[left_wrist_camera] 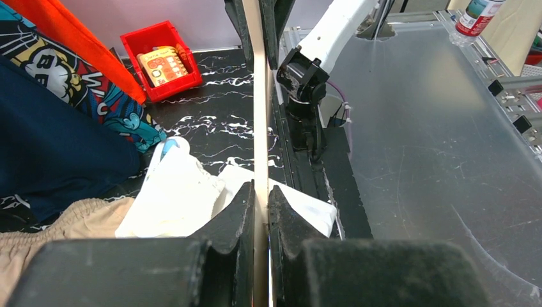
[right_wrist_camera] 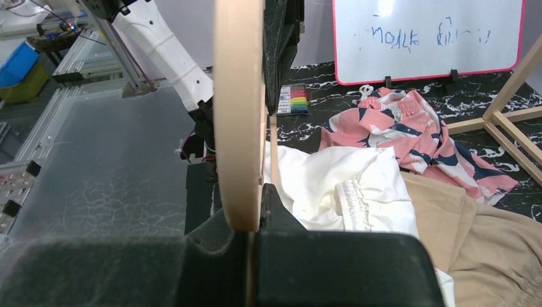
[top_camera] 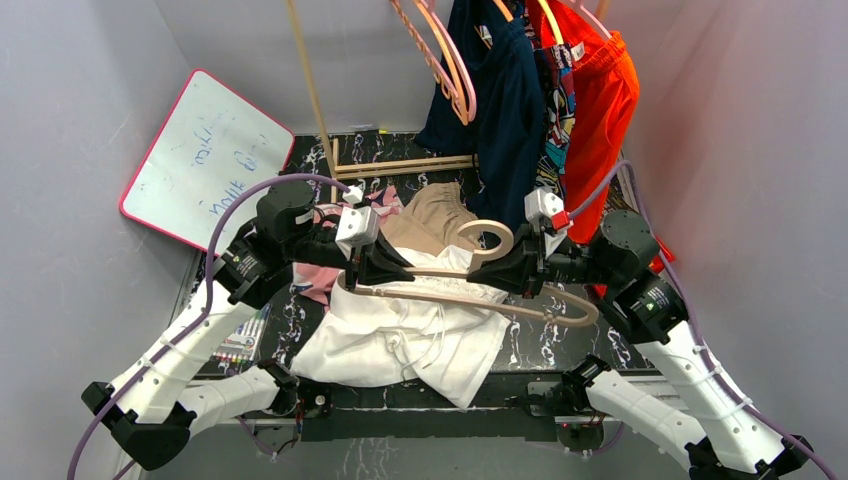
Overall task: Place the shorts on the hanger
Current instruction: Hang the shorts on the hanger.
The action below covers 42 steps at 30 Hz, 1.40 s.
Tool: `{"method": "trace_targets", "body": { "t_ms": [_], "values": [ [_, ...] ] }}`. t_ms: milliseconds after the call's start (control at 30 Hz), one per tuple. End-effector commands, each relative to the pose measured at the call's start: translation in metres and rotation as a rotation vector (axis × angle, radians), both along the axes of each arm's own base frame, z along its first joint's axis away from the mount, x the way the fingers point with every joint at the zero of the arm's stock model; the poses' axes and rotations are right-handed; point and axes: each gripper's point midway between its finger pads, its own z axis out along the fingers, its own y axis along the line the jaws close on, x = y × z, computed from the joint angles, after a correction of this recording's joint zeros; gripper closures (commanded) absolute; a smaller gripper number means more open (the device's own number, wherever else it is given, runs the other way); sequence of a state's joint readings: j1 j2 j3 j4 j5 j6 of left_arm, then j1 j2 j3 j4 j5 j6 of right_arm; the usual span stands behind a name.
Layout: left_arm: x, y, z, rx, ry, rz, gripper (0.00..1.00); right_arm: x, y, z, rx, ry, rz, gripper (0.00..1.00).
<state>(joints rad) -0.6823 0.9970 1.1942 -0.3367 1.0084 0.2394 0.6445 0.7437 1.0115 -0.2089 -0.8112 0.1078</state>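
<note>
Nearest you, under both tools, the white shorts (top_camera: pixel 400 340) lie crumpled on the table (top_camera: pixel 540 345), with the gathered waistband and drawstring showing. Above them your left tool (left_wrist_camera: pixel 261 201) is pressed together, pinching a thin, smooth arm of the pale beige hanger (left_wrist_camera: pixel 259 128). Your right tool (right_wrist_camera: pixel 252 220) pinches the same hanger just below its rounded hook. The hanger spans from one tool to the other over the shorts. Beyond the tools lie tan shorts (top_camera: pixel 430 220).
</note>
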Motion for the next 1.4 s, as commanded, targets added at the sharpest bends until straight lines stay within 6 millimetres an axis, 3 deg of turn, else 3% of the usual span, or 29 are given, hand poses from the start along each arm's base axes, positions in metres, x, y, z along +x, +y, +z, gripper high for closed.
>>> {"method": "trace_targets", "body": {
  "t_ms": [0,33,100,167,200,367,467,600,767,967,1133,1367],
  "values": [
    [-0.003,0.000,0.014,-0.038,-0.056,-0.009,1.00,0.015,0.002,0.019,0.064,-0.015,-0.080,1.00],
    [-0.001,0.001,0.012,-0.034,-0.058,0.006,0.98,0.018,0.001,0.019,0.067,-0.010,-0.100,1.00],
    [0.005,0.002,0.009,-0.028,-0.068,0.050,0.49,0.027,-0.003,0.021,0.074,-0.004,-0.172,1.00],
    [0.018,0.006,0.007,-0.024,-0.090,0.144,0.15,0.041,-0.011,0.019,0.076,0.004,-0.283,1.00],
    [0.027,0.010,0.009,-0.026,-0.117,0.217,0.04,0.050,-0.017,0.018,0.079,0.008,-0.350,1.00],
    [0.073,0.044,0.009,-0.050,-0.182,0.595,0.02,0.106,-0.069,-0.006,0.058,0.079,-0.817,1.00],
    [0.086,0.067,-0.011,-0.041,-0.130,0.769,0.02,0.115,-0.089,-0.026,0.015,0.125,-0.944,1.00],
    [0.079,0.079,-0.055,0.018,0.018,0.838,0.02,0.109,-0.089,-0.045,-0.033,0.164,-0.933,1.00],
    [0.083,0.086,-0.120,0.080,0.275,0.980,0.02,0.104,-0.092,-0.051,-0.053,0.179,-0.928,1.00],
    [0.086,0.067,-0.184,0.208,0.524,1.006,0.04,0.099,-0.090,-0.050,-0.037,0.184,-0.910,1.00],
    [0.095,0.069,-0.208,0.306,0.624,1.104,0.18,0.096,-0.088,-0.052,-0.022,0.191,-0.889,1.00],
    [0.102,0.073,-0.224,0.330,0.637,1.162,0.20,0.098,-0.083,-0.056,-0.015,0.189,-0.872,1.00]
  ]
}}
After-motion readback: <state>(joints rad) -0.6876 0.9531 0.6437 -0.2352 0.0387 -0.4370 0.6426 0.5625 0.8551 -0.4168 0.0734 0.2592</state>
